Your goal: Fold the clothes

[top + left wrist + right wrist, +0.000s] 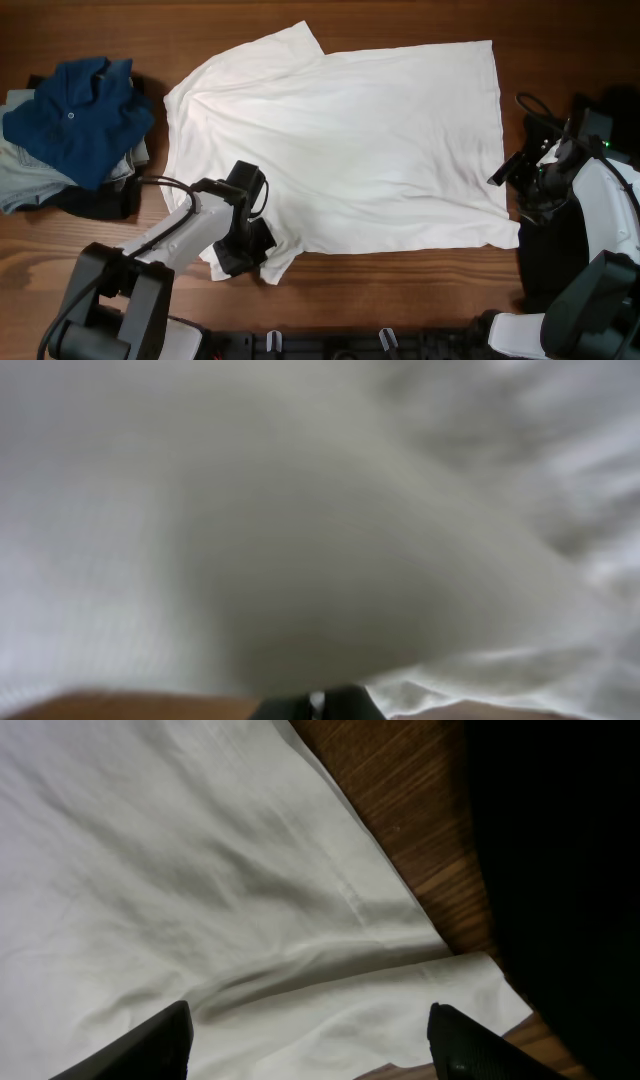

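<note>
Big white thin-fabric short-sleeved shirt (350, 150) lies spread flat on the brown wooden table (400, 300). Left gripper (245, 252) is pinching its sleeve (wrist view's blurry), and right gripper (310, 1055) hangs spread wide over its hem corner.

The left wrist view is all blur: the white shirt (300, 510) fills it, and only the dark tips of the left gripper (318, 706) poke in at the bottom edge (whether they pinch cloth is unreadable). From overhead, that gripper covers the shirt's near left sleeve. The right gripper (308, 1020) is cropped to its finger ends.
</note>
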Robot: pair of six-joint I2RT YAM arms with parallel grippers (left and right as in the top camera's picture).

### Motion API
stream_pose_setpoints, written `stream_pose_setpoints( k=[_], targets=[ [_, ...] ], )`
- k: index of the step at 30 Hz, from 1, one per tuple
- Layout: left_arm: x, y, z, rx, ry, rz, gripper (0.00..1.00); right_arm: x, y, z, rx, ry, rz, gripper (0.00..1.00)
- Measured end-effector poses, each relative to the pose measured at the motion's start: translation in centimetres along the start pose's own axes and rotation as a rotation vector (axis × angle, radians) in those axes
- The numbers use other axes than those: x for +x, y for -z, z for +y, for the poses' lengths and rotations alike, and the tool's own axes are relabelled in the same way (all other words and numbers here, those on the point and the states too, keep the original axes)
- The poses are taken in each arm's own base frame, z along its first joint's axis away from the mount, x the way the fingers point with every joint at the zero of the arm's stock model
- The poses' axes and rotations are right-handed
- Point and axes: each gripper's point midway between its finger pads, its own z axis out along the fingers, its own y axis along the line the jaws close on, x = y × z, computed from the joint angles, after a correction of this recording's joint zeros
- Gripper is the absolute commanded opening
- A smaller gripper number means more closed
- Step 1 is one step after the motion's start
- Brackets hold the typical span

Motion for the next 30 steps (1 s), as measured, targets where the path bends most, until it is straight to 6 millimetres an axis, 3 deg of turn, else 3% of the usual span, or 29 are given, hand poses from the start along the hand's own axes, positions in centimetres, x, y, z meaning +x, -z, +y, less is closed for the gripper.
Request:
stream_pose_setpoints(
  k=[3,5,9,14,17,23,27,30],
  targets=[
    [1.8,0.5,2.2,-0.098,0.025,0.072,0.04,0.2,0.0,-0.5,0.015,-0.019,0.010,0.82],
    [2.0,1.3,2.5,-0.110,0.016,0.076,0.04,0.2,0.1,-1.1,0.025,-0.040,0.015,0.80],
    [0.9,4.3,0.8,-0.026,-0.022,-0.009,0.04,0.3,0.3,-2.6,0.038,-0.103,0.029,0.75],
    [0.4,6.5,0.0,0.055,-0.042,-0.086,0.04,2.3,-1.1,-4.4,0.063,-0.153,0.088,0.80],
    [0.4,6.8,0.2,0.058,-0.043,-0.098,0.04,4.6,-2.5,-5.9,0.106,-0.193,0.148,0.83],
    [0.4,6.8,0.6,0.043,-0.042,-0.102,0.04,5.9,-4.2,-7.4,0.158,-0.246,0.149,0.83],
    [0.3,6.8,0.8,0.031,-0.040,-0.108,0.04,6.3,-5.0,-7.8,0.166,-0.264,0.143,0.77],
    [0.3,6.8,1.0,0.018,-0.038,-0.109,0.04,6.5,-5.1,-8.2,0.182,-0.279,0.140,0.67]
  ],
)
